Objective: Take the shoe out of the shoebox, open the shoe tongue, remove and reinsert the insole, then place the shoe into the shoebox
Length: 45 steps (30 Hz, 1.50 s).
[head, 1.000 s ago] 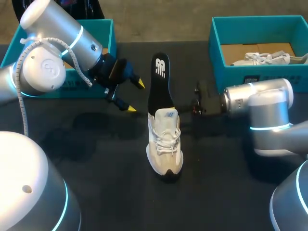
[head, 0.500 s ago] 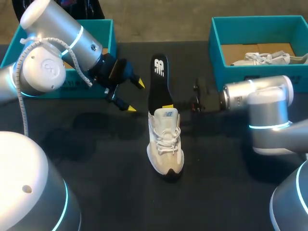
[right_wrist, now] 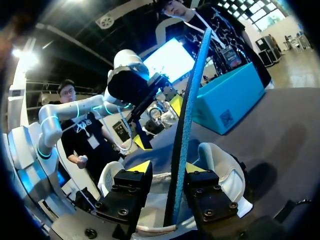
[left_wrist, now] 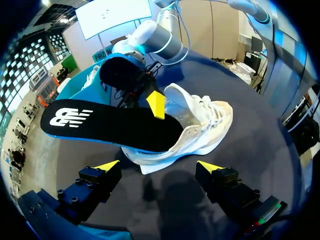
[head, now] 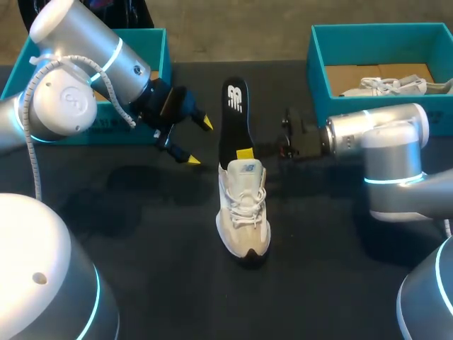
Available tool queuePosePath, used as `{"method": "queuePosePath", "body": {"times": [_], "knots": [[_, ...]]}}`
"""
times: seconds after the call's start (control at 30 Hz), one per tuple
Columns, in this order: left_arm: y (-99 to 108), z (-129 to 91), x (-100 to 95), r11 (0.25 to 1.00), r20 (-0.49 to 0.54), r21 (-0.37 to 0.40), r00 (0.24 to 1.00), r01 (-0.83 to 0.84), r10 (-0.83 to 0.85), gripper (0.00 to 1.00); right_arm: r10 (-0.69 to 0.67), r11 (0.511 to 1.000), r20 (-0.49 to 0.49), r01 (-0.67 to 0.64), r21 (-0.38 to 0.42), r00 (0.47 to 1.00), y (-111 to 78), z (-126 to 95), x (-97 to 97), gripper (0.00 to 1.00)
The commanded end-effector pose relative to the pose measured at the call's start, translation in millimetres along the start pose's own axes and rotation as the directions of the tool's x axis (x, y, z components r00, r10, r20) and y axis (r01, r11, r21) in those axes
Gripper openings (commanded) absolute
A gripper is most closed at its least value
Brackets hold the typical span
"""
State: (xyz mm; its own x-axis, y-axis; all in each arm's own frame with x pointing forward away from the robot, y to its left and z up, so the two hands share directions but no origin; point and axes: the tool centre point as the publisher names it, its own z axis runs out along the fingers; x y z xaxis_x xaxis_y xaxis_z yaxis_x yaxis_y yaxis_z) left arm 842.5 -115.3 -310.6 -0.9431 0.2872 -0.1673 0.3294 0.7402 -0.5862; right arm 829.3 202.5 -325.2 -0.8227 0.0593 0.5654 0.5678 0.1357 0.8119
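Shoe [head: 243, 216] sits upright mid-bench [head: 141, 269], toe nearest, heel away: cream mesh and suede, white laces, dark sole. Its insole [head: 233, 117] runs on beyond the heel along the same line, with the front end tucked into the collar and the back end out in the air. It is thin and looks bendy, black on top with blue foam beneath. The right arm [head: 375, 142] comes in crosswise, and the right jaws stand part open around the insole's edge just behind the heel, a yellow tip on each side. The left arm [head: 78, 85] holds the left jaws open beside the insole's other edge, touching nothing. Any slide should follow that long axis, I judge, but the right arm has loosened its hold. Farthest stand the teal left box [head: 159, 49] and right box [head: 340, 106], the latter holding a second shoe [head: 386, 86].
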Motion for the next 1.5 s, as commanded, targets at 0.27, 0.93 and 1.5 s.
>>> {"method": "queuePosePath", "body": {"times": [0.27, 0.93, 1.5], "knots": [[-0.4, -0.4, 0.5, 1.000, 0.000, -0.004, 1.000, 0.000, 0.000, 1.00, 0.015, 0.999, -0.037, -0.013, 0.051, 0.999, 6.3, 9.5, -11.4, 0.25], [-0.4, -0.4, 0.5, 1.000, 0.000, -0.004, 1.000, 0.000, 0.000, 1.00, 0.098, 0.990, -0.035, -0.094, 0.105, 0.995, -23.0, 12.2, -0.4, 0.00], [-0.4, -0.4, 0.5, 1.000, 0.000, -0.004, 1.000, 0.000, 0.000, 1.00, 0.067, 0.988, 0.014, -0.068, 0.137, 0.998, -10.8, 6.3, 7.3, 0.32]]}}
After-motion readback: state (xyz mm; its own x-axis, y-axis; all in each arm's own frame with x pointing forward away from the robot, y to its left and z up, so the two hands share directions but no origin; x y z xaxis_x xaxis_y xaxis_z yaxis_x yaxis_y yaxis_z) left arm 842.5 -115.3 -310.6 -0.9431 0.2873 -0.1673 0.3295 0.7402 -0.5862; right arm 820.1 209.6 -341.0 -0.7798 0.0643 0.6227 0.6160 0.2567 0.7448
